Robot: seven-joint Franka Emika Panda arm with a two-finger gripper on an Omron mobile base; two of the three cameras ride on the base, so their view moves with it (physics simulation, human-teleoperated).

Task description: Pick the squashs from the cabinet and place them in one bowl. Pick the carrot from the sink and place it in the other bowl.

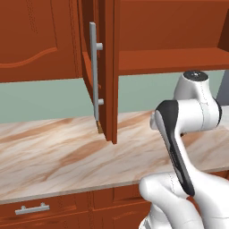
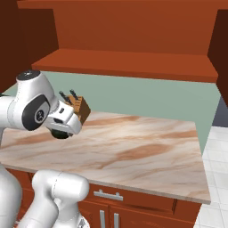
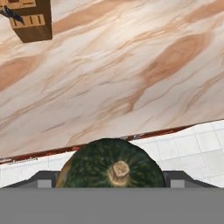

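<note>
A dark green squash (image 3: 103, 161) with a pale stem nub sits between my gripper (image 3: 111, 181) fingertips in the hand view; the gripper is shut on it. Beneath it lie the marble counter's front edge and white floor tiles. In the right base view my white hand (image 2: 65, 121) hangs over the left part of the counter, close to the knife block. The cabinet (image 1: 170, 60) stands open above the counter, its door (image 1: 107, 67) with the long grey bar handle (image 1: 94, 71) swung out towards me. The bowls, the carrot and the sink are out of view.
A wooden knife block (image 2: 79, 108) stands near the back wall, also seen as the knife block (image 3: 31, 19) in the hand view. The marble counter (image 2: 142, 151) stretches to the right. Drawers with short handles (image 1: 32, 209) run below it.
</note>
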